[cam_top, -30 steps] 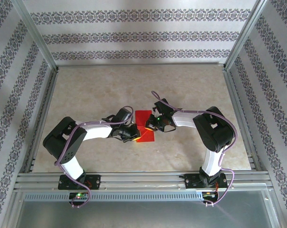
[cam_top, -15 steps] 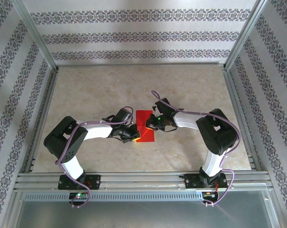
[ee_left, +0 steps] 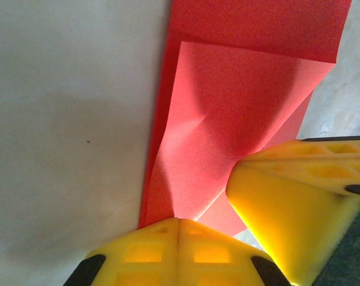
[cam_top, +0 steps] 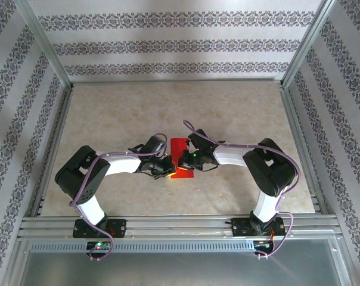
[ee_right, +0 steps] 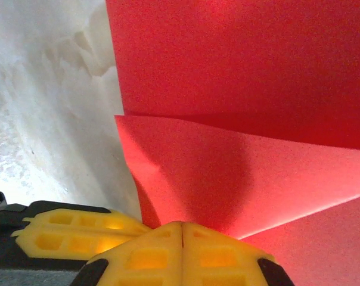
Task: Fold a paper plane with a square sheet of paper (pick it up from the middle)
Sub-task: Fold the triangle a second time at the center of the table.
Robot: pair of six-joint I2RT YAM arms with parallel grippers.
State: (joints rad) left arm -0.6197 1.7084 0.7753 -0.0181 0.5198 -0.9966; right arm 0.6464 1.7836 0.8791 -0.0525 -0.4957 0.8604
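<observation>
My left pincer (cam_top: 165, 169) and right pincer (cam_top: 184, 159) are both closed, fingers together. Their tips meet over the square sheet of paper (cam_top: 179, 146) at the middle of the table (cam_top: 168, 107).

Progress, by my judgement, is early. The sheet lies on the table with one flap turned over. There is no pointed nose and no wings, so most folds are left to do.

The top view gives just a red patch between my arms. The left wrist view shows the flap (ee_left: 227, 119) bowed up, not pressed flat, running to my fingertips (ee_left: 156, 250). I cannot tell whether it is nipped between them. The right wrist view shows the flap's edge (ee_right: 239, 124) crossing the layer beneath.
</observation>
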